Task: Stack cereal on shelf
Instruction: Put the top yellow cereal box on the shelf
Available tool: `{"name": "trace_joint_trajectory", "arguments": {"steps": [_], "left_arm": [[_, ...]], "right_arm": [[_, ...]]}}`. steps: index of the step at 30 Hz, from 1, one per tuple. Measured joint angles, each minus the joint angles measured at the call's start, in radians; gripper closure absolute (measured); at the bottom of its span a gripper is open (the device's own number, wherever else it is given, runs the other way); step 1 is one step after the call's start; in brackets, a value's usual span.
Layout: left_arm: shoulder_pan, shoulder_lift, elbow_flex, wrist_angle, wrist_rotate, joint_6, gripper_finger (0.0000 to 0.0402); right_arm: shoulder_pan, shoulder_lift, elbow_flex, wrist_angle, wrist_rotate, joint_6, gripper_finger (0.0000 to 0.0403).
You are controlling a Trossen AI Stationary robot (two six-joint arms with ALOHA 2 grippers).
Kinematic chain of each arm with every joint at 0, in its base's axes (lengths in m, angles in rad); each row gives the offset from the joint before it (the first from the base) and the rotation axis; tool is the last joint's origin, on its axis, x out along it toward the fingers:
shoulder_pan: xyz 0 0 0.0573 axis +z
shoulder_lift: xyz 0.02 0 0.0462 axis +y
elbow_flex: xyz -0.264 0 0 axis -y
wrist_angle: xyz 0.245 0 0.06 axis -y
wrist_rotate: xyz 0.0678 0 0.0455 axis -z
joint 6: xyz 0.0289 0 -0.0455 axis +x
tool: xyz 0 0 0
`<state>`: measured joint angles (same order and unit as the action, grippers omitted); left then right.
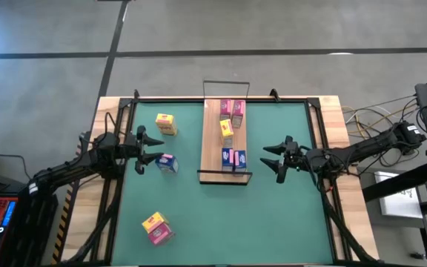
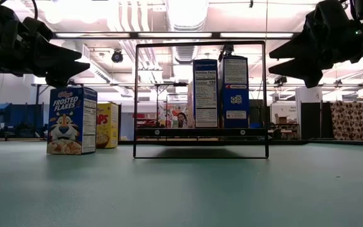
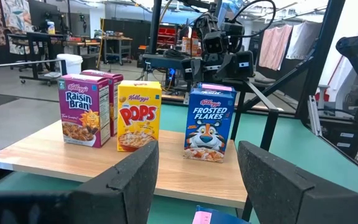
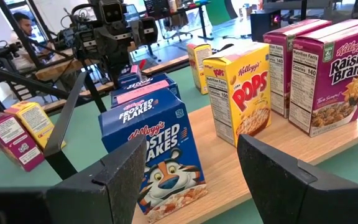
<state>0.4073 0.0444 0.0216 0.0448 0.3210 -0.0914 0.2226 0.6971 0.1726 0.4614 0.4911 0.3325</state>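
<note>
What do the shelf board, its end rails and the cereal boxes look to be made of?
Shelf: pale wood, matte, with visible grain, possibly a laminate.
End rails: thin black wire or rod, likely painted metal.
Cereal boxes: printed cardboard, slightly glossy, with crisp folded edges and flaps.

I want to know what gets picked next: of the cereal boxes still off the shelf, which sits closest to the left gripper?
The blue Frosted Flakes box, just off the left gripper. The yellow box and the side-by-side yellow and magenta boxes lie farther away.
</note>
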Motion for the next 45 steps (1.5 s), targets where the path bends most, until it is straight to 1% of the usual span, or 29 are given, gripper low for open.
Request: {"name": "trace_joint_trajectory", "arguments": {"steps": [2, 3, 5, 9, 11, 13, 17, 22, 27, 30, 34, 37, 42, 45], "left_arm": [[0.0, 0.0, 0.0, 0.0, -0.003, 0.0, 0.0198], [0.0, 0.0, 0.0, 0.0, -0.025, 0.0, 0.0198], [0.0, 0.0, 0.0, 0.001, -0.135, -0.008, 0.0198], [0.0, 0.008, 0.0, -0.003, -0.422, -0.162, 0.0198], [0.0, 0.017, 0.0, 0.028, -0.489, -0.166, 0.0198], [0.0, 0.022, 0.001, 0.037, -0.495, -0.172, 0.0198], [-0.001, 0.026, 0.002, 0.049, -0.504, -0.246, 0.0198], [-0.005, 0.068, 0.076, -0.019, -0.561, -0.347, 0.0198], [-0.012, 0.183, 0.174, -0.047, -0.565, -0.357, 0.0198], [-0.016, 0.281, 0.229, -0.1, -0.566, -0.409, 0.0198], [-0.016, 0.443, 0.326, -0.164, -0.567, -0.482, 0.0198], [-0.015, 0.578, 0.442, -0.307, -0.577, -0.566, 0.0198], [-0.014, 0.798, 0.682, -0.671, -0.62, -0.731, 0.0198], [-0.014, 0.907, 0.803, -0.82, -0.621, -0.825, 0.0198]], "right_arm": [[0.0, 0.0, 0.0, 0.0, 0.0, 0.0, 0.0163], [0.0, 0.0, 0.0, 0.0, 0.0, 0.0, 0.0163], [0.0, 0.0, 0.0, 0.0, 0.0, 0.0, 0.0163], [0.0, 0.0, 0.0, 0.0, 0.0, 0.0, 0.0163], [0.0, 0.0, 0.0, 0.0, 0.0, 0.0, 0.0163], [0.0, 0.0, 0.0, 0.0, 0.0, 0.0, 0.0163], [0.0, 0.0, 0.0, 0.0, 0.0, 0.0, 0.0163], [0.0, 0.0, 0.0, 0.0, 0.0, 0.0, 0.0163], [0.0, 0.0, 0.0, -0.001, 0.0, 0.0, 0.0163], [0.0, 0.0, 0.0, -0.001, 0.0, 0.0, 0.0163], [0.0, 0.0, 0.0, -0.001, 0.0, 0.0, 0.0163], [0.0, 0.0, 0.0, -0.001, 0.0, 0.0, 0.0163], [0.0, 0.0, 0.0, -0.001, 0.0, 0.0, 0.0163], [0.0, 0.0, 0.0, -0.001, 0.0, 0.0, 0.0163]]}}
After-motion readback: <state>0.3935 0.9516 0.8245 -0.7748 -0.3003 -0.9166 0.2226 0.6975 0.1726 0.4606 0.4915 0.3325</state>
